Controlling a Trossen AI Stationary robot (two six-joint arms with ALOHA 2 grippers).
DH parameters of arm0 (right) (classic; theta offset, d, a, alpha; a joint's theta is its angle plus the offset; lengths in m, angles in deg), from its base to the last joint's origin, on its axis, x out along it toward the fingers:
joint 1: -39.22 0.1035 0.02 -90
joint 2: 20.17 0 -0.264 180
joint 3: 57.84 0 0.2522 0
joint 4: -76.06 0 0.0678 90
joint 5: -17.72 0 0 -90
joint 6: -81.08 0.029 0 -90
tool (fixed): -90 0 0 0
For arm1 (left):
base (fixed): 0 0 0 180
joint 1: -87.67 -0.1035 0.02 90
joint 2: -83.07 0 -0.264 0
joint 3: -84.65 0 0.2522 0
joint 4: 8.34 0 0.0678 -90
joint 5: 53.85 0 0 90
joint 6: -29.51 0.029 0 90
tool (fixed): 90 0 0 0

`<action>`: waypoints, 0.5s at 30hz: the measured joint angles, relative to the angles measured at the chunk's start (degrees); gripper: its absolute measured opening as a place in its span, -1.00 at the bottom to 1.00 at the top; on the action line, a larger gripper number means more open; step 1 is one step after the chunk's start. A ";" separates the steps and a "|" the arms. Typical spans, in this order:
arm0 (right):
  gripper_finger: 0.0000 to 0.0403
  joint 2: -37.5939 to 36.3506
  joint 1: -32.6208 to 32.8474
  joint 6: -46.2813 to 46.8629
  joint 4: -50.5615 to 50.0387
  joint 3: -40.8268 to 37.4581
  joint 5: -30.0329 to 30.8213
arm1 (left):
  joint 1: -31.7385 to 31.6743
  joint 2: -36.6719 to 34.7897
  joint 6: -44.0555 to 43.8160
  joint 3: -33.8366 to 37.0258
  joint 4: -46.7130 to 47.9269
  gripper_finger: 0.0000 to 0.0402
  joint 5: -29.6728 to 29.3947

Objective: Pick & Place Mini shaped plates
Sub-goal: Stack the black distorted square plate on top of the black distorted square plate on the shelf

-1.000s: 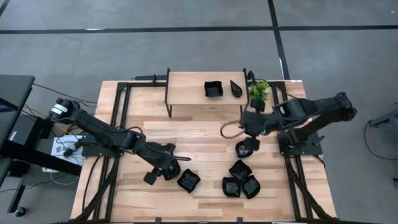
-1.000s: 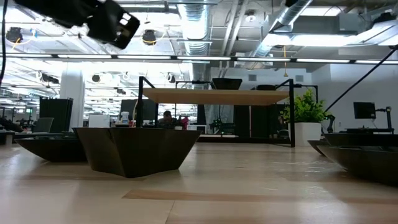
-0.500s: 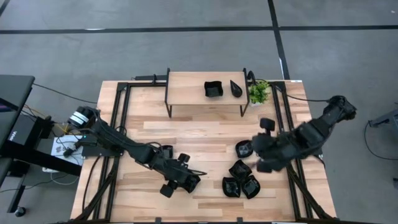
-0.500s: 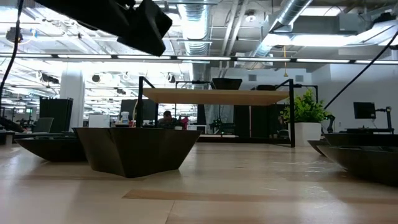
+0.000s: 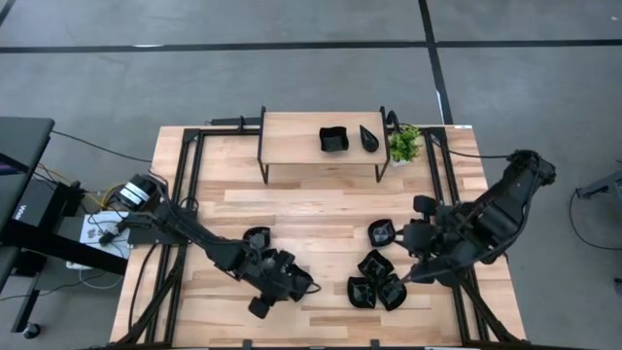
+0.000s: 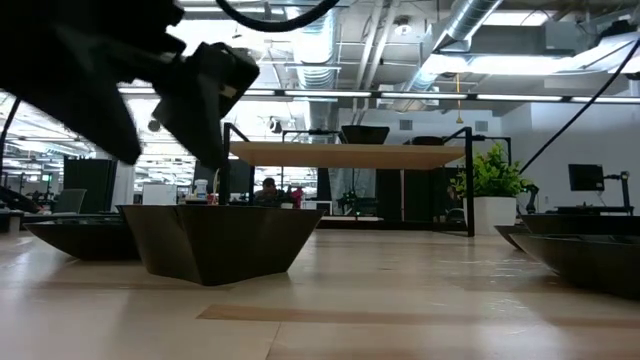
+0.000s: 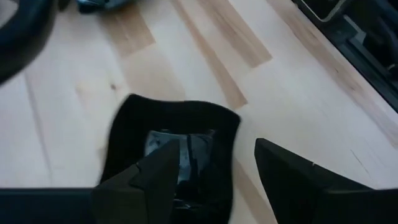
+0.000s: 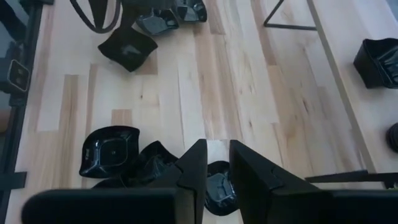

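Left gripper (image 7: 214, 168), fingers spread, straddles a small glossy black square plate (image 7: 171, 146) rim. Likely light, rigid, slippery, chippable: pinch rim. Right gripper (image 8: 217, 165), narrowly parted, empty.

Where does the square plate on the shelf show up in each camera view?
High view: square plate on the shelf, top centre, beside a narrower plate.
Low view: dark shape atop the shelf, centre background.
Left wrist view: not in it.
Right wrist view: at the right edge, on the shelf.
Shared landmark: the shelf.
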 joint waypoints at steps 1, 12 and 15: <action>-0.69 0.00 0.06 0.11 0.00 -0.02 0.00 | 0.30 0.37 0.00 0.00 -0.06 0.05 0.01; -0.69 0.00 -0.02 0.65 0.04 -0.01 0.02 | 2.22 3.59 -0.86 0.02 -1.13 -0.06 -3.49; -0.69 0.00 -0.02 0.65 0.07 -0.01 0.02 | 2.12 4.22 -0.87 0.02 -1.20 -0.10 -3.52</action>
